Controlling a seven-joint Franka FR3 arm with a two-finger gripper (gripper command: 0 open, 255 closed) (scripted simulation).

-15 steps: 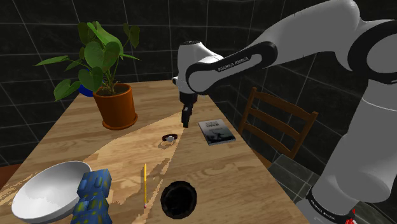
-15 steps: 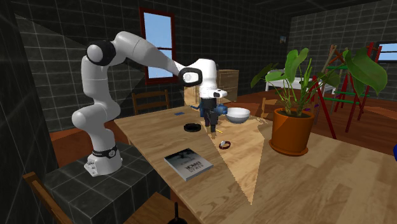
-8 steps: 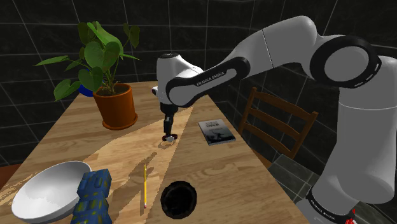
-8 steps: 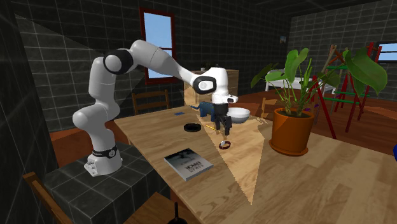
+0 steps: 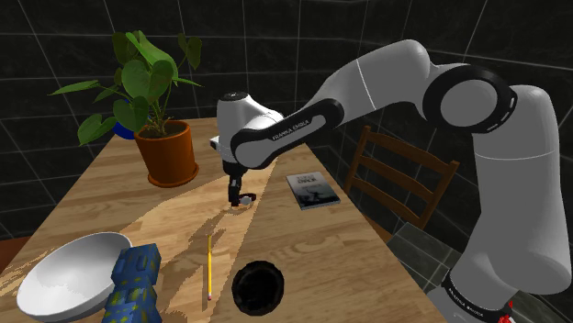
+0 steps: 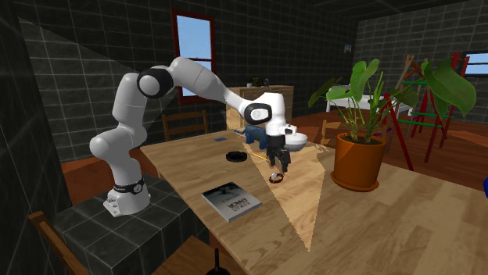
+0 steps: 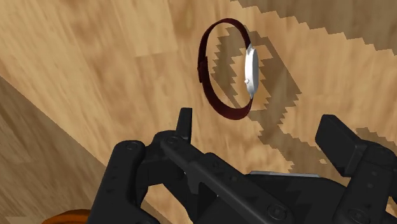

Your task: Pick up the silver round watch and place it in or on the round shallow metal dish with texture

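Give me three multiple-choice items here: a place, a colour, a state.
1. Where is the watch?
A) in the dish
B) on the table, under the end effector
C) on the book

2. What colour is the pencil?
A) red
B) yellow
C) green

3. How is the end effector?
A) open, empty
B) shut on the watch
C) shut on the pencil

Key: 1 B, the watch lies on wood beyond the fingers; 2 B, it is plainly yellow; 3 A, the fingers stand apart, touching nothing.
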